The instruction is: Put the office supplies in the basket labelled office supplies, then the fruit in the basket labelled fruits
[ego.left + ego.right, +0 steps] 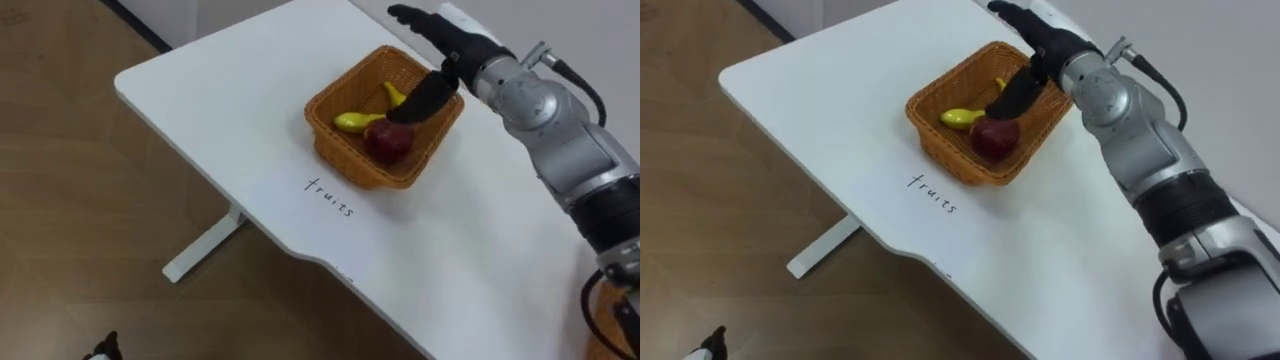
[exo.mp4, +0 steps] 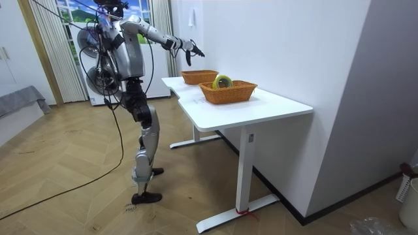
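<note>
One white desk (image 2: 274, 108) by the wall, on wood flooring (image 2: 65, 163), bears a tape basket (image 2: 228, 93) and the fruits basket (image 1: 350, 162), which holds an apple (image 1: 390, 140) and a yellow fruit (image 1: 355, 121) beneath the right hand (image 1: 455, 45) with its straight, spread fingers, while the left hand (image 1: 103, 348) hangs low at the near left.

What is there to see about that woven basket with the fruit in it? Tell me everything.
The basket is woven of orange-brown wicker, roughly rectangular with rounded corners and an open top. It stands upright on the white table, just behind a handwritten word on the tabletop. Inside lie a red fruit and yellow fruit. The robot's right hand hangs over its far side, fingers straight, thumb pointing down toward the fruit; whether it touches anything cannot be told.
</note>
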Available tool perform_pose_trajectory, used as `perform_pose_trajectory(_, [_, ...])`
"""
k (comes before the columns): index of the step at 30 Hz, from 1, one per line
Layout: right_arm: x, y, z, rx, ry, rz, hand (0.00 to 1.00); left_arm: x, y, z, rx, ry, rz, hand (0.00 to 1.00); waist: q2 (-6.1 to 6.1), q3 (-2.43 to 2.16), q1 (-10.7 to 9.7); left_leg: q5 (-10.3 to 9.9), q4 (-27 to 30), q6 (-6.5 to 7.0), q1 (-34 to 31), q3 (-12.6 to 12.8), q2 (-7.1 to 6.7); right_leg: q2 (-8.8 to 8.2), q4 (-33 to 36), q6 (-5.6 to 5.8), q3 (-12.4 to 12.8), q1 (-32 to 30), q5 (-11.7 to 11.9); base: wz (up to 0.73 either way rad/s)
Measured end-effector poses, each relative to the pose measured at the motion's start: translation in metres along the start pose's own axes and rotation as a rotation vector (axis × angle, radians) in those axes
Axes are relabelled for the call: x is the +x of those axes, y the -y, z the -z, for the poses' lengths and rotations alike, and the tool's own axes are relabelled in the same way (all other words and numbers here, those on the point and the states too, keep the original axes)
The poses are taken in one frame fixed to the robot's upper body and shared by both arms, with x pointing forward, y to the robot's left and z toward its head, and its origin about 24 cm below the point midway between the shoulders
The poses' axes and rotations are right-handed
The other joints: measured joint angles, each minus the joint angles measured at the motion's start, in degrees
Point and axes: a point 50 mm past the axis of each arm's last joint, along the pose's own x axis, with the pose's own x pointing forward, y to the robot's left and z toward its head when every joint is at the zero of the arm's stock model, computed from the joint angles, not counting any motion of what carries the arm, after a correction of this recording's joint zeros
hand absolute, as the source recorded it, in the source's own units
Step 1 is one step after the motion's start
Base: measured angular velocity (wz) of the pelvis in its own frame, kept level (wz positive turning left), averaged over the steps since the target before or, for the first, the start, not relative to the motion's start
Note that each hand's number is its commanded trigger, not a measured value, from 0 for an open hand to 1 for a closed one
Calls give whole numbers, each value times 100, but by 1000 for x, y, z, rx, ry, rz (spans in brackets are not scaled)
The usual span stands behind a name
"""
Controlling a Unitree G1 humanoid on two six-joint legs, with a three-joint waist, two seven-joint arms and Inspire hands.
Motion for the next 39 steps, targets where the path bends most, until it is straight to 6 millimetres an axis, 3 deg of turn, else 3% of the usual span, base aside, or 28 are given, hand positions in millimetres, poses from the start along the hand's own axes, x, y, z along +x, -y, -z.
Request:
perform_pose_trajectory(5, [-3,15,-14,3,62,61,0,2,0,-11,-38,15,-12,0,112,-18,-271,0,49,10,4,71,-4,-14,6,22,136,-6,-14,-6])
perform_pose_trajectory(10, [-5,37,-23,26,98,140,0,6,-1,-28,-78,45,-20,0,363,-82,-371,68,-101,63,208,198,-17,-84,83,37,315,39,-22,-12])
perform_pose_trajectory(12, [-6,43,-23,28,102,165,0,6,-1,-28,-80,48,-22,0,361,-105,-448,103,-176,69,268,214,-20,-99,90,49,365,56,-30,-8])
perform_pose_trajectory(17, [-12,61,-19,32,101,238,0,7,-3,-26,-94,34,-31,0,367,-101,-692,120,-243,68,331,293,-5,-111,91,49,417,43,-30,-7])
perform_pose_trajectory(20, [-21,79,-28,44,151,340,0,7,-3,-26,-100,30,-35,0,399,-102,-931,134,-237,89,341,402,9,-123,102,48,521,-9,-29,-17])
perform_pose_trajectory(26, [-43,107,-28,58,215,564,0,8,-7,-36,-129,95,-49,0,588,-70,-1365,51,-276,120,560,761,93,-124,106,60,835,22,-8,-31])
perform_pose_trajectory(27, [-55,108,-24,68,234,617,0,8,-6,-39,-148,106,-47,0,646,-64,-1436,23,-293,129,623,840,111,-126,107,68,869,49,0,-36])
perform_pose_trajectory(29, [-70,109,-13,82,248,688,0,7,-6,-40,-157,119,-48,0,707,-109,-1570,2,-331,141,684,949,131,-134,109,85,910,50,15,-38])
perform_pose_trajectory(34, [-106,110,29,118,135,909,0,5,-3,-40,-175,157,-71,0,923,-106,-1906,-5,-578,158,975,1480,218,-130,198,90,1426,-34,29,-51])
perform_pose_trajectory(39, [-137,125,44,271,140,1144,0,3,4,-29,-243,119,-75,0,973,-128,-2412,-34,-688,140,1070,1766,291,-88,199,87,1589,-114,32,-34])
